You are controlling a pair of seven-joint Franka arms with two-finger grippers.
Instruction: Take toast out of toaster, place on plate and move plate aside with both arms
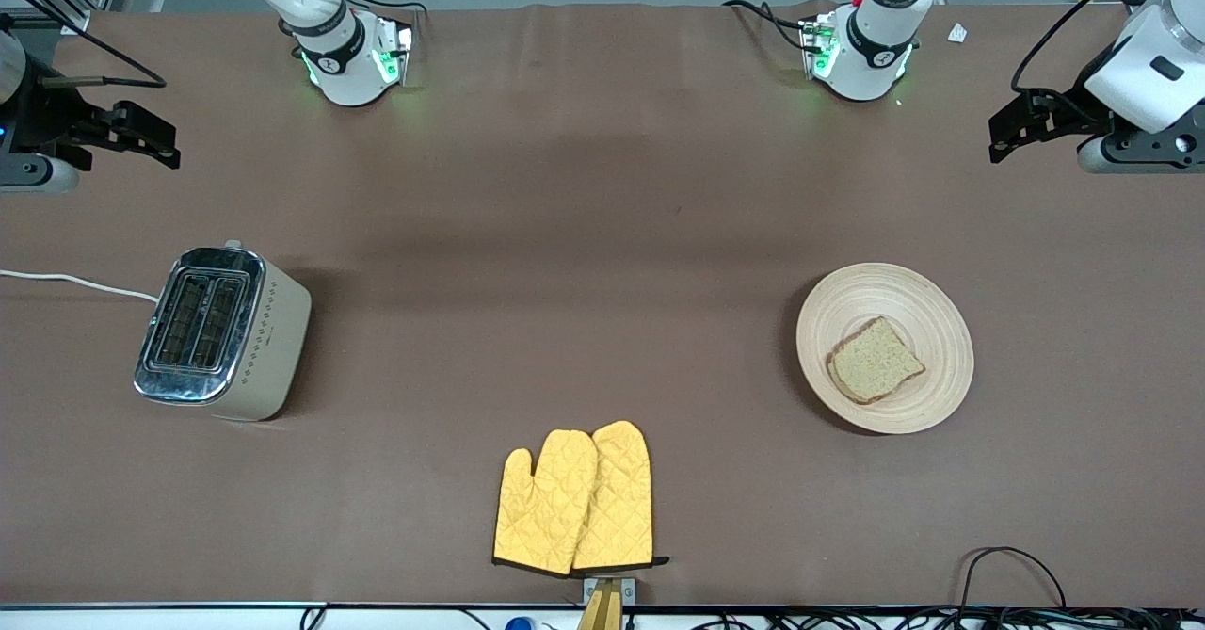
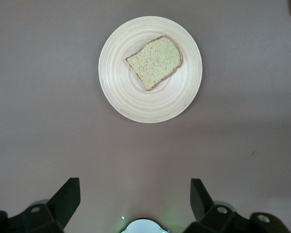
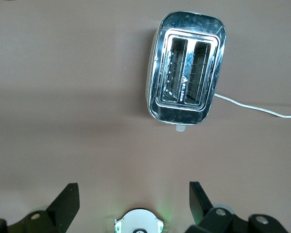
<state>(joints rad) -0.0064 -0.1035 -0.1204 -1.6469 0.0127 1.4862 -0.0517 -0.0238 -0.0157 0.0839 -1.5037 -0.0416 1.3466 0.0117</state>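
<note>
The left gripper hangs in the air over the table at the left arm's end, close to the edge where the robot bases stand. Its 2 fingers stand wide apart with nothing between them, as the left wrist view shows. The right gripper hangs the same way over the right arm's end of the table, near that same edge, its 2 fingers also spread and holding nothing. Both arms wait, well apart from everything on the brown tabletop.

The plate lies flat on the table toward the left arm's end, nearer to the front camera than the left gripper's spot. The toast lies flat on the plate, a little off its middle, toward the front-camera rim; 1 slice only.

The toaster stands toward the right arm's end of the table, about as far from the front edge as the plate. Its 2 slots face up, and nothing shows sticking out of them. A white cord runs from it to the table's end edge.

2 yellow oven mitts lie overlapping at the middle of the front edge, between toaster and plate and nearer to the front camera than both.
</note>
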